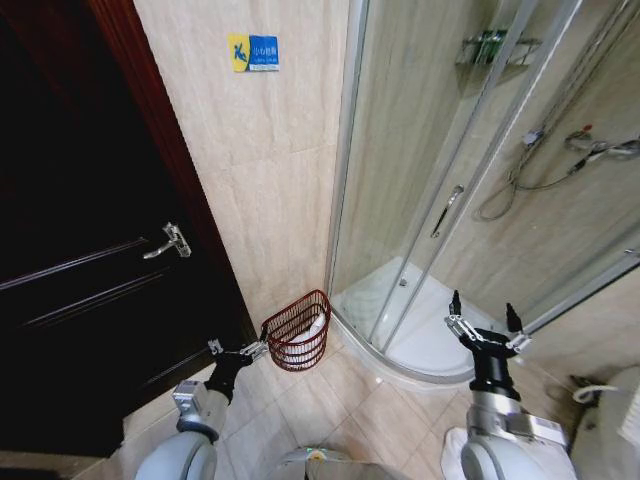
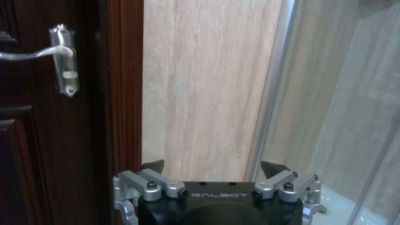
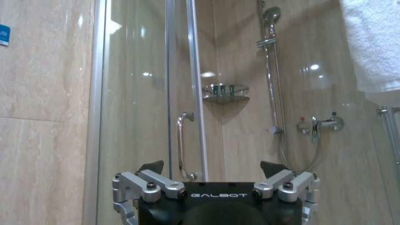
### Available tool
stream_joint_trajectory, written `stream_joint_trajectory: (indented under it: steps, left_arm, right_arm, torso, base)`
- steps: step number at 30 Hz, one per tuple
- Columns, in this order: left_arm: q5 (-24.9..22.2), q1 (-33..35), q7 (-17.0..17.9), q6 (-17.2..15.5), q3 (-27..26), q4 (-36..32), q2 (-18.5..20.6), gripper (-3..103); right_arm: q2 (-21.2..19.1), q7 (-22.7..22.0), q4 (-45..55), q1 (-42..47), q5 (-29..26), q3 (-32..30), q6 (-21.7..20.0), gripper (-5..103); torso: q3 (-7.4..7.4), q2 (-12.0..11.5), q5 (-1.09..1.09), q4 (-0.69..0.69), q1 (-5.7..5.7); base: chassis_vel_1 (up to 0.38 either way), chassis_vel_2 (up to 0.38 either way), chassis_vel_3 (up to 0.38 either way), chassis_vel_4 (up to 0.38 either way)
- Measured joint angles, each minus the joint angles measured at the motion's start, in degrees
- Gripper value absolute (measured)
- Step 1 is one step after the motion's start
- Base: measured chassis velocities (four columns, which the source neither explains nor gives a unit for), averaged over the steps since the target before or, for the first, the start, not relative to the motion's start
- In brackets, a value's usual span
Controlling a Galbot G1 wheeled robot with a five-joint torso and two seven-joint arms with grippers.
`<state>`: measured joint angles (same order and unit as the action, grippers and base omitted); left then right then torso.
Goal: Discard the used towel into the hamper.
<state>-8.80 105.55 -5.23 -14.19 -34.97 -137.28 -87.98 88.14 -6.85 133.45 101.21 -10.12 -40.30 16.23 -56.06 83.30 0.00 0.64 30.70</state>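
Looking down from the head view, the hamper (image 1: 298,330) sits on the floor tiles in the corner between the dark door (image 1: 80,250) and the curved shower enclosure (image 1: 440,200), and something white lies inside it — likely the towel (image 1: 316,325), so the drop looks done or nearly so, by my reading. The left claw (image 1: 252,350) hovers just beside the hamper's rim, fingers apart and holding nothing. The right claw (image 1: 481,328) is raised over toward the shower tray (image 1: 430,345), fingers spread wide, also empty. Over to the left wrist view: left claw (image 2: 212,168) open, its two dark tips well apart, pointing at the beige wall strip between the door frame and the glass edge; the door handle (image 2: 59,54) sits off to one side. Now the right wrist view: right claw (image 3: 212,168) open too, facing the glass door's pull handle (image 3: 181,145), with the shower hose, mixer tap (image 3: 322,124) and soap basket (image 3: 225,92) beyond, and a white hanging towel (image 3: 372,42) at the edge. If the job is finished, the next move calls for drawing the left arm clear without clipping the rim or the door.
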Motion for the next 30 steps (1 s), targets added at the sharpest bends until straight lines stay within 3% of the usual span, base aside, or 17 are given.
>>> stream_joint_trajectory:
  steps: [6, 30]
  left_arm:
    - [0.4, -0.1, -1.4, -0.1, -0.1, -0.1, -0.2, 100]
    - [0.4, -0.1, -1.5, -0.2, -0.2, -0.1, -0.2, 100]
  right_arm:
    - [0.0, 0.1, 0.0, 0.1, 0.1, 0.1, 0.0, 100]
    - [-0.1, 0.9, 4.7, 3.3, 1.7, -1.3, 2.6, 100]
  torso:
    - [0.0, 0.0, 0.0, 0.0, 0.0]
    - [0.0, 0.0, 0.0, 0.0, 0.0]
  base:
    - [0.0, 0.0, 0.0, 0.0]
    - [0.0, 0.0, 0.0, 0.0]
